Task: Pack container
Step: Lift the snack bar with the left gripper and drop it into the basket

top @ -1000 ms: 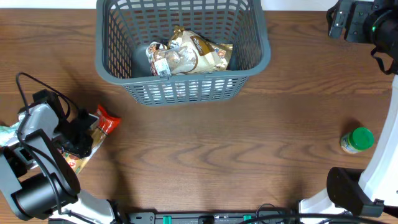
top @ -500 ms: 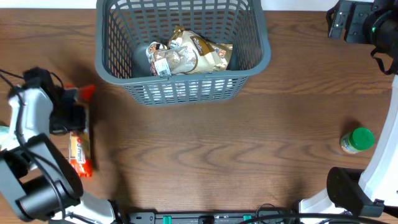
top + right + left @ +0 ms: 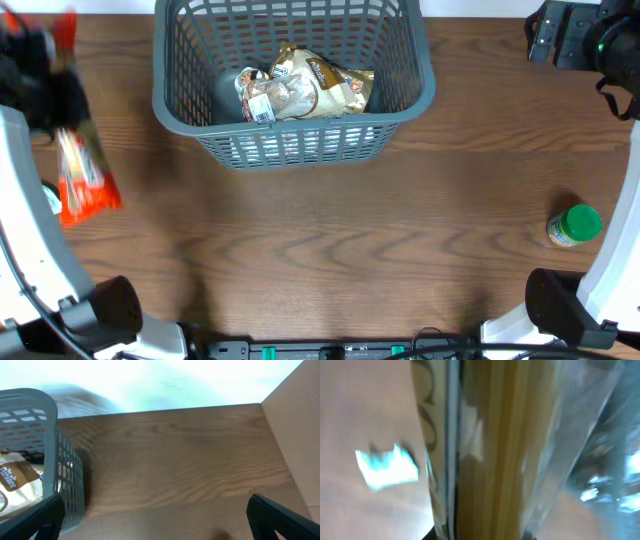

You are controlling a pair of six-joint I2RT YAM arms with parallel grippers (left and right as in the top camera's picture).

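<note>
Container (image 3: 300,146): far middle of the table (image 3: 330,260), upright, mouth upward; grey-blue lattice walls under a thick rim.
Inside the container: brown-and-gold bag (image 3: 320,82) lying across the floor toward the near wall; clear packet (image 3: 262,98) touching its left side, white label showing.
Left gripper (image 3: 55,100): far left edge of the overhead view, left of the container and apart from it; blurred, clamped on the orange packet (image 3: 88,185).
Orange packet: hanging slantwise from the jaws, lower end toward the near side; red end poking out above the gripper.
Left wrist view: filled with blurred glossy wrapping right against the lens, a yellow-brown band down the middle; fingers not to be made out.
Right gripper (image 3: 155,522): far right corner, well apart from the container; jaws spread wide, nothing between them, dark fingertips (image 3: 282,517) in the lower corners of its own view, bare wood between, container wall at the left edge.
Green-lidded jar (image 3: 574,225): on the table near the right edge, well apart from the container and both grippers.
</note>
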